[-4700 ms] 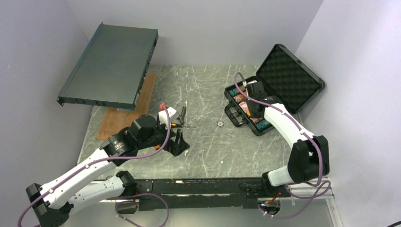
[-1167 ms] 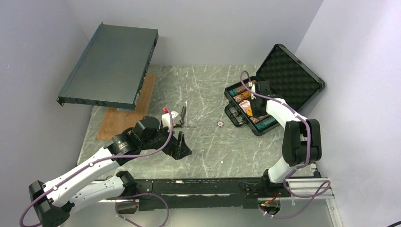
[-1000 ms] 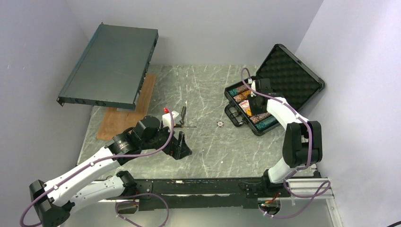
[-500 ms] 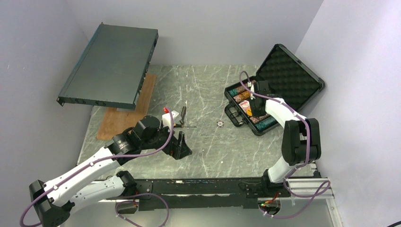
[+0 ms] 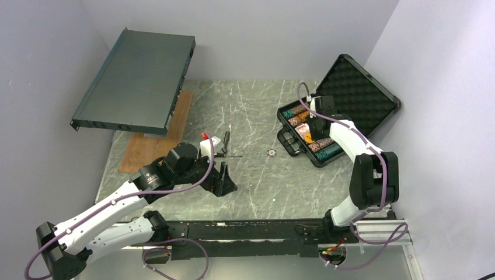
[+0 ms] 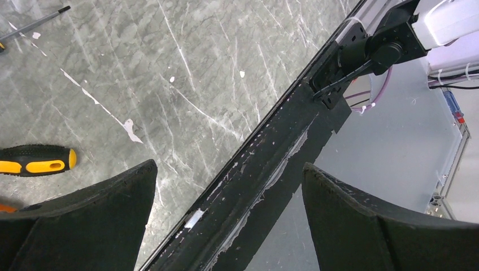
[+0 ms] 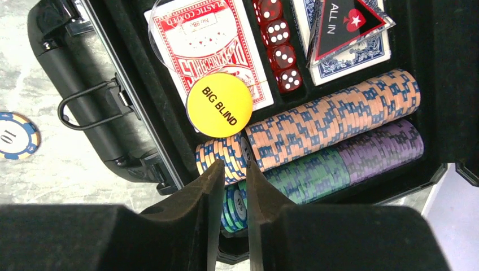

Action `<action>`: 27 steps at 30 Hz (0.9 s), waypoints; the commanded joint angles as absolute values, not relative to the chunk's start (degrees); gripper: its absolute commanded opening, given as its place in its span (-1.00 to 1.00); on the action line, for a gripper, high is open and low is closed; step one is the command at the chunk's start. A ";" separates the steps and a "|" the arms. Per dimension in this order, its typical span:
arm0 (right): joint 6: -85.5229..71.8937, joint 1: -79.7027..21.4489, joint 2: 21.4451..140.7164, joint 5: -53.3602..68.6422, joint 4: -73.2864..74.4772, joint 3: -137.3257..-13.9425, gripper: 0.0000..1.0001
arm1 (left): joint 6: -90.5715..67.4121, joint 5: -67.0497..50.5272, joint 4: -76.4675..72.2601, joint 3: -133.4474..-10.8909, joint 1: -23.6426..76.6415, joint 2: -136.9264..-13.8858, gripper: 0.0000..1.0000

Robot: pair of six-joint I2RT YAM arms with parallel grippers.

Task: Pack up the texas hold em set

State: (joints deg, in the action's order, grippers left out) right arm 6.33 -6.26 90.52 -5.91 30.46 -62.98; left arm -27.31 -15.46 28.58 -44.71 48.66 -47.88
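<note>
The black case [image 5: 359, 96] lies open at the back right, its foam lid up. In the right wrist view its tray [image 7: 141, 96] holds a red deck [image 7: 212, 48], a blue deck [image 7: 350, 56], red dice [image 7: 279, 42], a yellow BIG BLIND button [image 7: 220, 104], an ALL IN button [image 7: 347, 22] and rows of striped chips [image 7: 333, 113]. My right gripper [image 7: 231, 164] hovers over the near end of the chip rows [image 5: 315, 137], jaws a narrow gap apart, nothing between them. One loose chip [image 5: 272, 152] lies on the table left of the case [image 7: 14, 135]. My left gripper [image 5: 225, 181] is open and empty [image 6: 229, 166].
A dark-grey rack unit [image 5: 137, 79] leans at the back left over a wooden board [image 5: 152, 140]. Yellow-and-black-handled screwdrivers [image 5: 219, 146] lie mid-table; one handle shows in the left wrist view [image 6: 36, 161]. The table's front rail [image 6: 271, 164] runs in front of my left gripper.
My right arm has shifted a little over the case, staying above the chip rows. The left arm has settled slightly lower and then stayed still.
</note>
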 commanded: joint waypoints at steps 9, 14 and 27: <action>6.76 -5.80 93.40 -8.98 28.13 -61.16 -0.76 | -28.28 -16.66 27.86 -47.20 48.45 -47.60 0.99; 6.51 -5.80 94.16 -9.32 28.85 -61.87 -0.81 | -28.38 -16.47 28.05 -47.13 48.45 -47.12 0.99; 5.90 -6.96 87.61 -7.43 29.52 -64.75 -0.50 | -29.04 -16.88 27.40 -47.19 48.45 -47.54 0.99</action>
State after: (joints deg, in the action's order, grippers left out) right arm 6.33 -6.74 89.93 -8.36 30.46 -63.37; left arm -28.23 -15.64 28.58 -45.04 48.66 -47.83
